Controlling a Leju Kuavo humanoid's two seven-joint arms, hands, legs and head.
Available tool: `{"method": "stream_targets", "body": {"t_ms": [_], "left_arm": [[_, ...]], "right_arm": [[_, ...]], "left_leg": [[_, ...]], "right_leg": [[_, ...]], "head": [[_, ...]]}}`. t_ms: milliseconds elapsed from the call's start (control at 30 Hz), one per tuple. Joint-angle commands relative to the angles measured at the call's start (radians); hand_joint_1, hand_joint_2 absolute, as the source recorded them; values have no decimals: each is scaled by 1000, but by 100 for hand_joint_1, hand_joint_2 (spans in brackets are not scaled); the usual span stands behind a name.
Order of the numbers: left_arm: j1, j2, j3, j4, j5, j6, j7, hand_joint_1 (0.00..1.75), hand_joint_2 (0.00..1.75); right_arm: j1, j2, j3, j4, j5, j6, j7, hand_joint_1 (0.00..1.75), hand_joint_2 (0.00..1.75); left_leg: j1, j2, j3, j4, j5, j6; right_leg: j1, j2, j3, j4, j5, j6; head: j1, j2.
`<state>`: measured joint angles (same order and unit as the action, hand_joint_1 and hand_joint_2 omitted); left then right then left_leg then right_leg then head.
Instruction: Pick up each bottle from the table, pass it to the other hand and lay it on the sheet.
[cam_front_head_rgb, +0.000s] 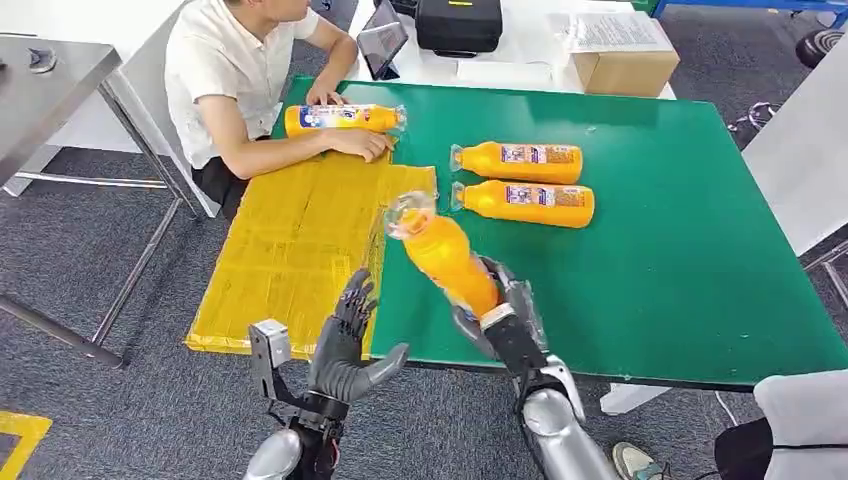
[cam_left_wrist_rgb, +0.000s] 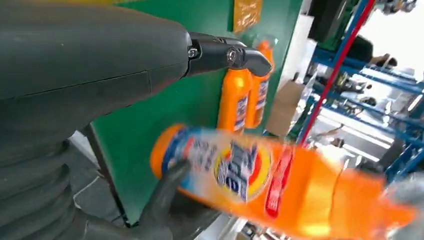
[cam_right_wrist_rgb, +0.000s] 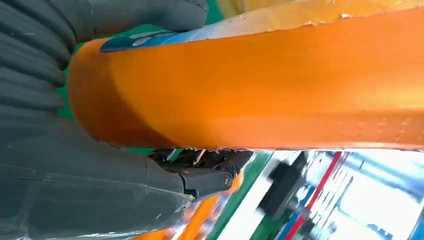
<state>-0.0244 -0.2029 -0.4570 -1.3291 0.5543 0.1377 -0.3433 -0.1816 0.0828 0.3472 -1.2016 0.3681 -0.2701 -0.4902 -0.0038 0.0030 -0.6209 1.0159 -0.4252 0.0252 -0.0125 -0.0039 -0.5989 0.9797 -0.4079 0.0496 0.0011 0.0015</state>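
Yellow sheet (cam_front_head_rgb: 300, 250) lies over the left end of the green table (cam_front_head_rgb: 700, 280), left of centre in the head view, and a person (cam_front_head_rgb: 235, 80) sits behind it at the upper left, one hand resting on a bottle (cam_front_head_rgb: 345, 119) that lies at the sheet's far edge. My left hand (cam_front_head_rgb: 345, 345) stands at the bottom of the frame, just left of centre, over the table's near edge: it holds nothing, its fingers spread and pointing up, the thumb stuck out toward the right. Just right of it, near the middle of the frame, my right hand (cam_front_head_rgb: 495, 310) grips the held bottle (cam_front_head_rgb: 445, 255) around its base, the cap end tilted up and to the left, toward the sheet and above the table. From the left wrist the label looms close to my open fingers, blurred, though I cannot tell whether it touches them. To the right of centre, higher up, two more bottles (cam_front_head_rgb: 520, 180) lie side by side on the green, untouched. I judge this to be the hand-over step: the bottle is lifted but not yet passed. Next I would need to bring its body into my left palm, close those fingers firmly, and only then loosen the right, since a smooth bottle could slip.
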Motion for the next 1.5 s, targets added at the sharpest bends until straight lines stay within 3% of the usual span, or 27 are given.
{"method": "stream_targets", "body": {"t_ms": [33, 200, 667, 833, 1067, 1167, 1200, 1233, 1500], "left_arm": [[-129, 12, -22, 183, -50, 77, -7, 0, 175], [-169, -16, -11, 247, 22, 72, -2, 0, 175], [-166, -23, 7, 132, 70, 92, -50, 0, 175], [-125, -6, -22, 54, 226, -88, 49, 0, 175], [-150, -11, -21, 109, 237, -86, 57, 0, 175], [-164, -6, -33, 132, 211, -76, 36, 0, 175], [-166, -7, -32, 135, 211, -76, 36, 17, 175], [-172, -11, -29, 147, 207, -68, 32, 147, 175], [-177, -11, -28, 150, 206, -68, 32, 147, 175]], "right_arm": [[-80, 32, 154, 161, -12, 4, -7, 175, 175], [-87, 34, 217, 184, -16, -36, -15, 175, 175], [-58, 30, 247, 216, -46, -13, -34, 175, 175], [-90, 39, 249, 305, -52, -13, -60, 175, 175], [-103, 46, 255, 355, -22, -34, -68, 175, 175], [-108, 45, 272, 377, 29, -93, -67, 175, 175], [-109, 46, 273, 380, 31, -96, -68, 175, 175], [-114, 46, 278, 390, 50, -118, -71, 175, 175], [-117, 45, 282, 393, 59, -126, -72, 175, 175]], "left_leg": [[1, 1, 4, -1, -1, -2], [1, 0, 4, -1, -1, -2], [1, -1, 5, -1, -1, -2], [1, -1, 3, -1, -1, -1], [0, 0, 3, -1, -1, -1], [0, -2, 4, -1, -1, -2], [0, -1, 4, -1, -1, -2], [1, -1, 4, -1, -1, -2], [1, -2, 3, -1, -1, -2]], "right_leg": [[0, 1, 4, -1, -1, -2], [1, 0, 4, -1, -1, -2], [1, 0, 5, -1, -2, -2], [1, 0, 3, -1, -1, -1], [0, 1, 3, -1, -1, -1], [0, -1, 4, -1, -1, -2], [0, -1, 4, -1, -1, -2], [1, 0, 4, -1, -1, -2], [1, -1, 3, -1, -1, -2]], "head": [[0, 0], [0, 0], [0, 0], [0, 0], [0, 0], [0, 0], [0, 0], [0, 0], [0, 0]]}}
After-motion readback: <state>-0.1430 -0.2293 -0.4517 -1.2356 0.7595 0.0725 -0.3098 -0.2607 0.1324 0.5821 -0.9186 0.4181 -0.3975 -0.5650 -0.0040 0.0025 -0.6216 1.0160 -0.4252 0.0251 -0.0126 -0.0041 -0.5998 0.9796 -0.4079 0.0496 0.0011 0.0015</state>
